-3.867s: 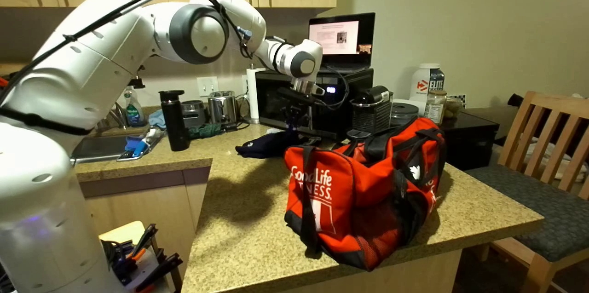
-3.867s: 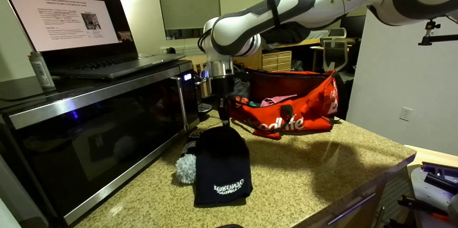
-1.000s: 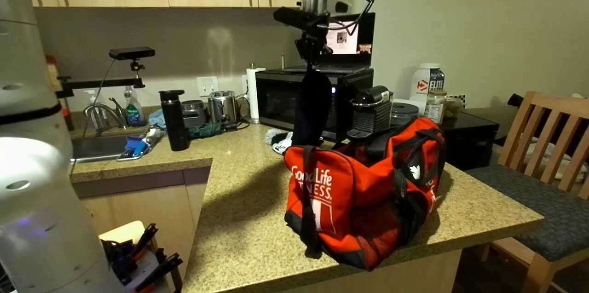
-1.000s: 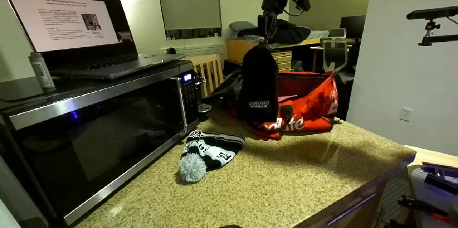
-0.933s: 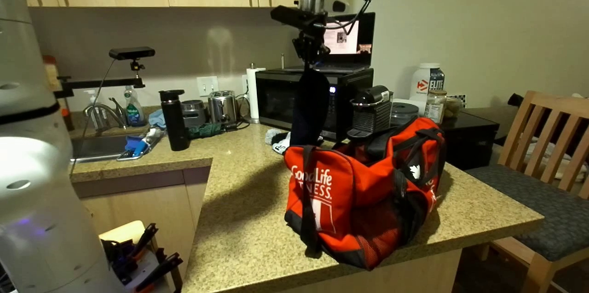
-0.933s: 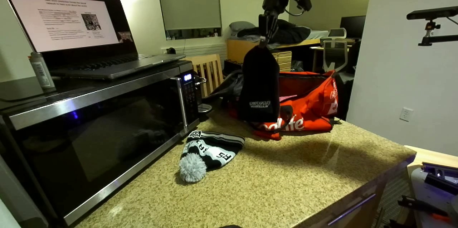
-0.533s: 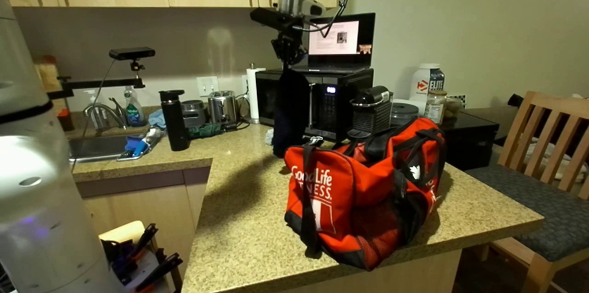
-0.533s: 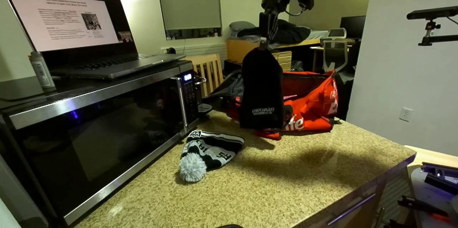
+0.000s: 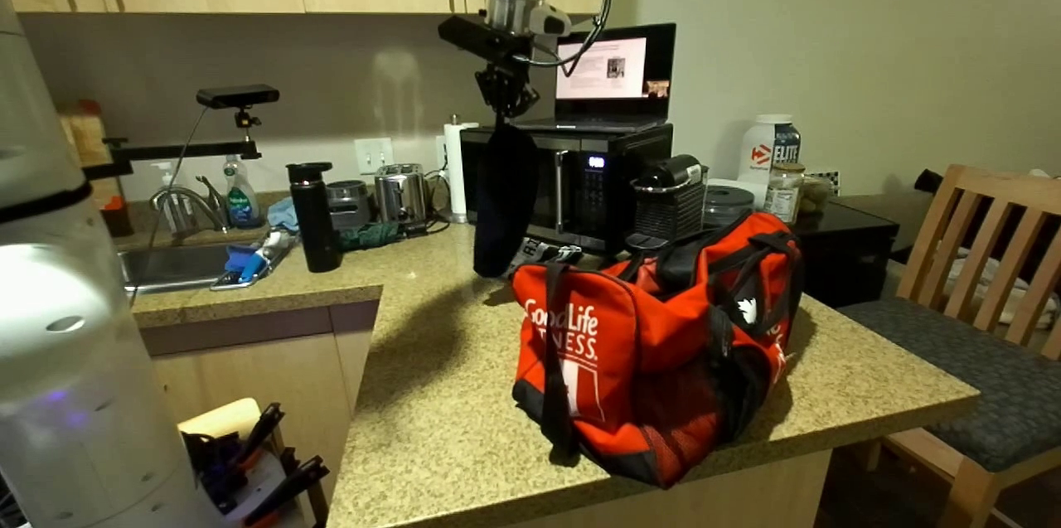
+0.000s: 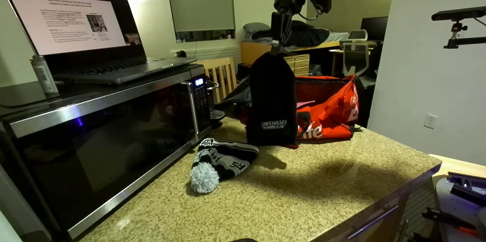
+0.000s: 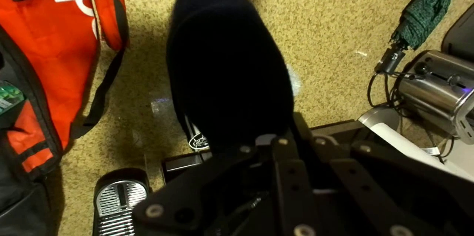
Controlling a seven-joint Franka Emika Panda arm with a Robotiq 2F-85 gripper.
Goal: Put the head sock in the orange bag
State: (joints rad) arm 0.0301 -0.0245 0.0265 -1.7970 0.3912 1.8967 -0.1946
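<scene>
The head sock is limp black fabric with white lettering. It hangs upright from my gripper, whose fingers are closed on its upper end. In the other views the head sock hangs over the counter in front of the bag, and it fills the middle of the wrist view. The gripper is dark there and its grip is partly hidden. The orange bag stands on the counter with its top open, beside the sock and apart from it. It also shows in an exterior view, partly covered by the sock.
A knit hat with a grey pompom lies on the counter below the sock. The microwave with a laptop on it stands beside. A coffee machine, a black bottle and an umbrella are nearby. Pink cloth lies in the bag.
The sock lay on the knit hat 3.9 s ago with my gripper at it; it was lifted off. In the last second gripper and sock have moved sideways, away from the bag.
</scene>
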